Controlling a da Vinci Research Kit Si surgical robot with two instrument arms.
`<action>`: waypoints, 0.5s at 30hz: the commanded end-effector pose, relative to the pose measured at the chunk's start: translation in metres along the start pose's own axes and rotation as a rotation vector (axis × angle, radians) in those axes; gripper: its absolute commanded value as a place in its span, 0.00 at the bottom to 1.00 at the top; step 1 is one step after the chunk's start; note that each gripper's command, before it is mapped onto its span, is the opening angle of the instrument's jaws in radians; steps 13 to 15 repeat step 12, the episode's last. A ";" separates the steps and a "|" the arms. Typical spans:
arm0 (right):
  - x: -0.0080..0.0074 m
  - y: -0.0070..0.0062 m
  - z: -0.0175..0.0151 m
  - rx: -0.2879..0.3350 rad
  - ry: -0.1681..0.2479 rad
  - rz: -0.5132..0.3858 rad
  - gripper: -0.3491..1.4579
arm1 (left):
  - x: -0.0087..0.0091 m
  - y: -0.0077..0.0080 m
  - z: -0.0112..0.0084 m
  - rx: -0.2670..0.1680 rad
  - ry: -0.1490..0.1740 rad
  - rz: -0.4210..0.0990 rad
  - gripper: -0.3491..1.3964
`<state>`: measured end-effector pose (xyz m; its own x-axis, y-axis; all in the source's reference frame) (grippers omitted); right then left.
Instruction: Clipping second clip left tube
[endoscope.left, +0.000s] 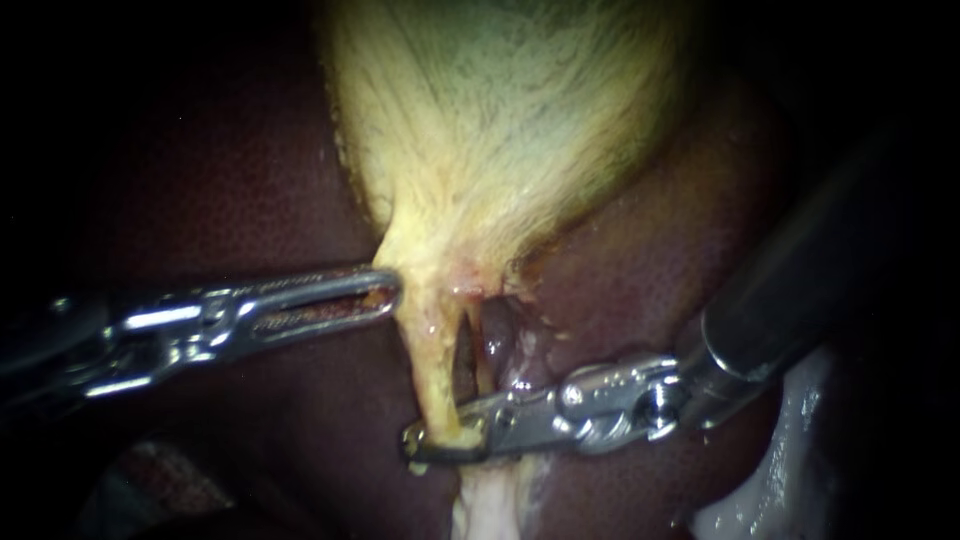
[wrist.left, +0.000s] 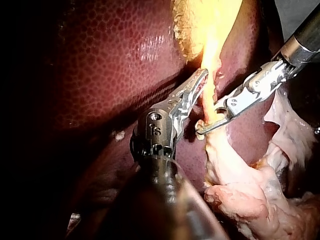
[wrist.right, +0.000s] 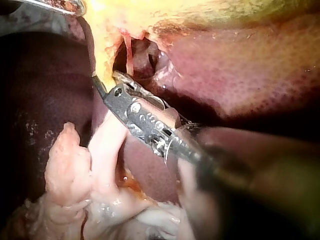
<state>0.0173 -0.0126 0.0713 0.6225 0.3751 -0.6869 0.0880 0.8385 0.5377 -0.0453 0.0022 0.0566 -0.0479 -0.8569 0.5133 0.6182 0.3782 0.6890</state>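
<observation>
The pale yellow gallbladder (endoscope.left: 500, 110) narrows downward into the yellow left tube (endoscope.left: 432, 365), with a thinner pinkish right tube (endoscope.left: 483, 360) beside it across a dark gap. My right instrument (endoscope.left: 435, 447) reaches in from the right, and its jaws close around the left tube's lower end from both sides. The left wrist view shows those jaws (wrist.left: 205, 129) hooked round the left tube (wrist.left: 210, 107). My left instrument (endoscope.left: 392, 290) comes from the left, its slotted jaws shut on the edge of the gallbladder's neck (wrist.left: 202, 75).
Dark red liver (endoscope.left: 250, 180) lies on both sides of the gallbladder. Pale whitish tissue (endoscope.left: 490, 510) hangs below the right jaws, bulky in the wrist views (wrist.left: 240, 185) (wrist.right: 100, 150). More pale tissue (endoscope.left: 770, 480) sits under the right shaft.
</observation>
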 end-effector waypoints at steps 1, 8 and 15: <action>-0.0001 -0.0001 0.0001 0.001 0.001 0.002 0.00 | 0.0000 0.0000 0.0000 0.000 0.000 0.000 0.01; -0.0002 -0.0001 0.0001 0.001 -0.002 0.001 0.00 | 0.0000 0.0002 0.0002 0.001 0.000 0.000 0.01; -0.0003 -0.0001 0.0001 0.001 -0.002 0.001 0.00 | 0.0000 0.0003 0.0002 0.001 0.000 0.000 0.01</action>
